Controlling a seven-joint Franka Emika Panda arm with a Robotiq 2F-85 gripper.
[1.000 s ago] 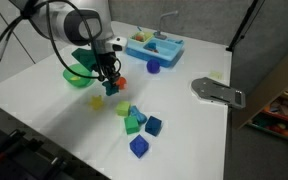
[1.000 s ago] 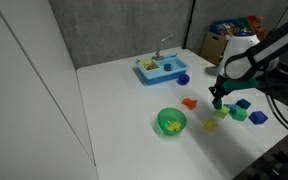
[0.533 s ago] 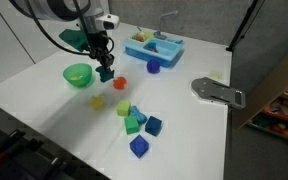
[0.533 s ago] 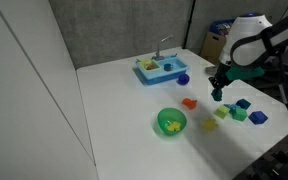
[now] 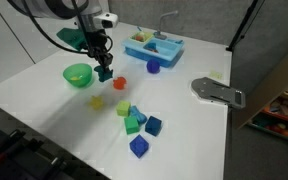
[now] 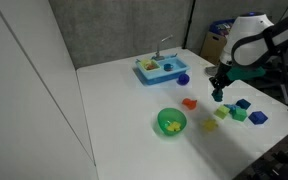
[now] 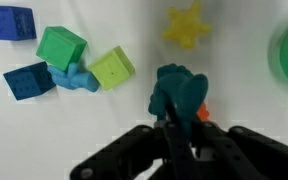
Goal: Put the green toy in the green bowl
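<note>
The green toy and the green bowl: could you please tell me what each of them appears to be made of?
The green toy, held in the gripper, looks like moulded plastic: one even dark teal colour, rounded lumpy edges and a dull sheen. The green bowl also looks like plastic: a uniform bright light green with a smooth, slightly glossy wall. The pictures are too soft to be sure of either.

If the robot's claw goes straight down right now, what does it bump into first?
Probably the white table, between the yellow star and the lime-green block. The gripper points down with the green toy in its jaws, so the toy lands first. It might clip the star or the block.
</note>
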